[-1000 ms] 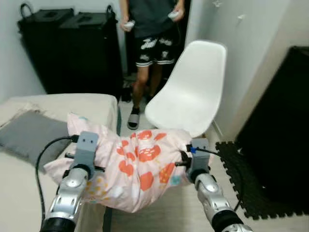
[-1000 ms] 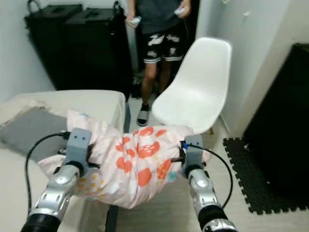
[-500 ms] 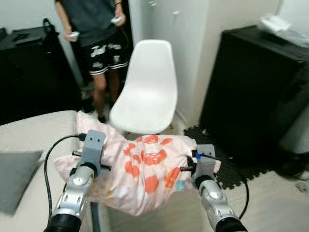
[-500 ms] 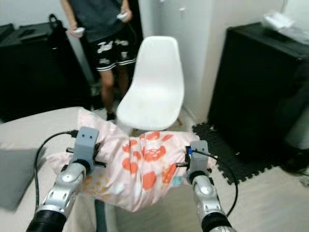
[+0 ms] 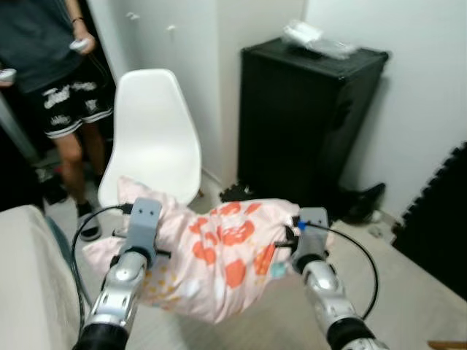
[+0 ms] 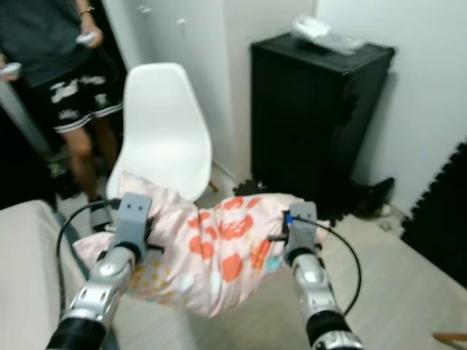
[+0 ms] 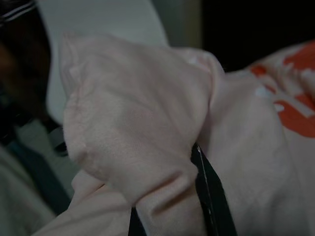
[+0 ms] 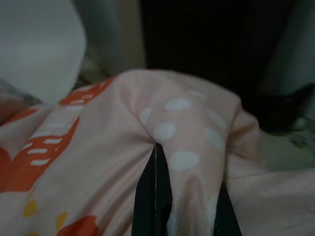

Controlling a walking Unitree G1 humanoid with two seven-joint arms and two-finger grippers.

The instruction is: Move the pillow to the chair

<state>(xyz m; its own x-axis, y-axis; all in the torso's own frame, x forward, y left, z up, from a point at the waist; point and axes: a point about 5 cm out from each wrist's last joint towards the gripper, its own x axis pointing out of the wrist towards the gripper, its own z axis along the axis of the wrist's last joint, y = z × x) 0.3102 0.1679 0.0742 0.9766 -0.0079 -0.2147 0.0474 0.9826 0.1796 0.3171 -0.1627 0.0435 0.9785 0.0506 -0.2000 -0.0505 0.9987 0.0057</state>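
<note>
A pink pillow with orange and yellow prints hangs in the air between my two arms. My left gripper is shut on a bunched corner of the pillow at its left end. My right gripper is shut on the dotted fabric of the pillow at its right end. The white shell chair stands behind the pillow, to the left of centre, with its seat just beyond the pillow's left end.
A person in dark shorts stands at the far left beside the chair. A black cabinet stands against the wall on the right, with a wrapped item on top. The bed edge is at lower left. Black foam mats lie at right.
The whole view has swung to the right: the bed has slid out to the left and the black cabinet has come to the centre. Both grippers keep holding the pillow as before.
</note>
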